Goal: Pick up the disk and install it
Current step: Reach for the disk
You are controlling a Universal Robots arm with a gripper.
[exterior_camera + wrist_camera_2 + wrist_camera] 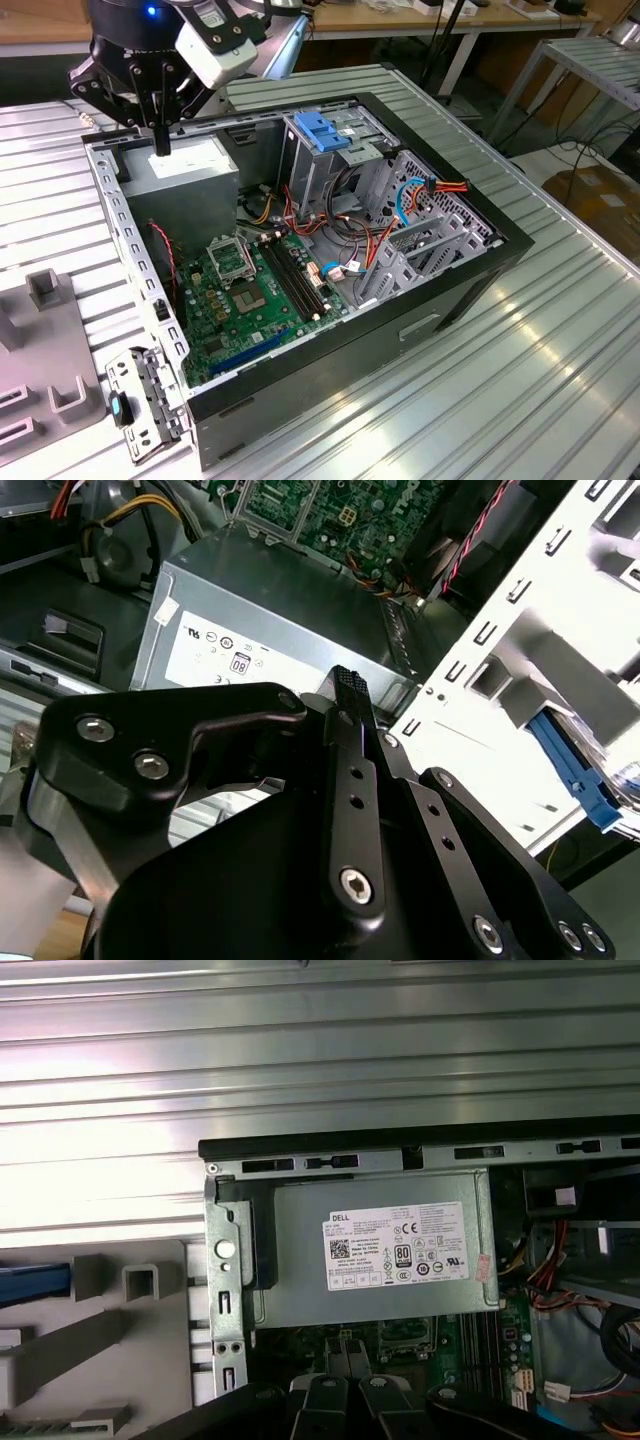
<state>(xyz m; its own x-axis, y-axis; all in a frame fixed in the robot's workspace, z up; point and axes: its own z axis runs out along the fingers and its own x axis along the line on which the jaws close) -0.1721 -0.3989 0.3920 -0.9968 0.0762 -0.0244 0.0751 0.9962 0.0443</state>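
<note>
The hand (160, 135) hangs over the power supply (185, 170) in the corner of the open case (470, 290), fingers pointing down. They look pressed together with nothing between them.

The disk (35, 1282) is not in the case. As far as I can judge, it lies outside on the grey fixture (130, 1310) on the worktop (520, 380), just past the perforated case wall nearest the power supply. In the exterior view, that fixture sits at the view's left of the case. So the disk lies across that wall from the hand, near but apart. Its long side seems to run square to the wall, away from the case.

Little of the disk shows. The first wrist view catches a blue strip, which I take for a side rail. In the second wrist view the blue rail (565, 765) slants past the pale chassis metal, with a whitish sliver beside it that may be the label. I cannot make out the metal body.
</note>
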